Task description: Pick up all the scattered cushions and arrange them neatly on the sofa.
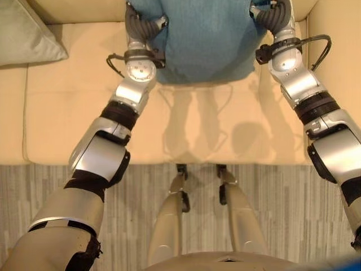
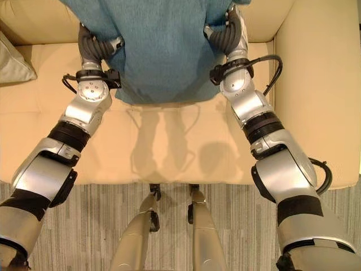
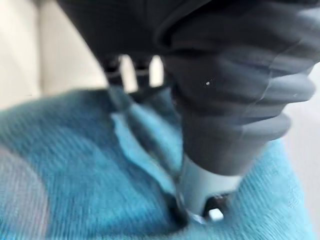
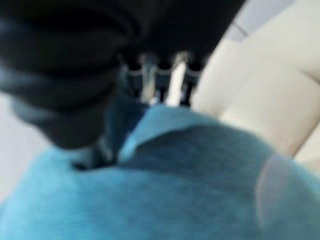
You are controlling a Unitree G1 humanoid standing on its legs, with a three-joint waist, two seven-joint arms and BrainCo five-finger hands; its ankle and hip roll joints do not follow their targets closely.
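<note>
While both arms reached forward over the seat of the cream sofa [image 1: 79, 113], a blue cushion [image 2: 163, 51] was held up between the two hands, above the seat cushion and in front of the backrest, casting a shadow on the seat below. The left hand [image 1: 138, 25] pressed against the cushion's left edge and the right hand [image 2: 225, 31] against its right edge. In the left wrist view the thumb [image 3: 200, 192] dug into the blue fabric, and the fingers [image 3: 127, 72] reached over the cushion's far edge, so that hand was clamped on it. In the right wrist view the fingers [image 4: 162, 82] likewise curled over the cushion's edge, gripping it. A grey-green cushion [image 1: 25, 34] lay at the sofa's left end, well apart from the blue one.
</note>
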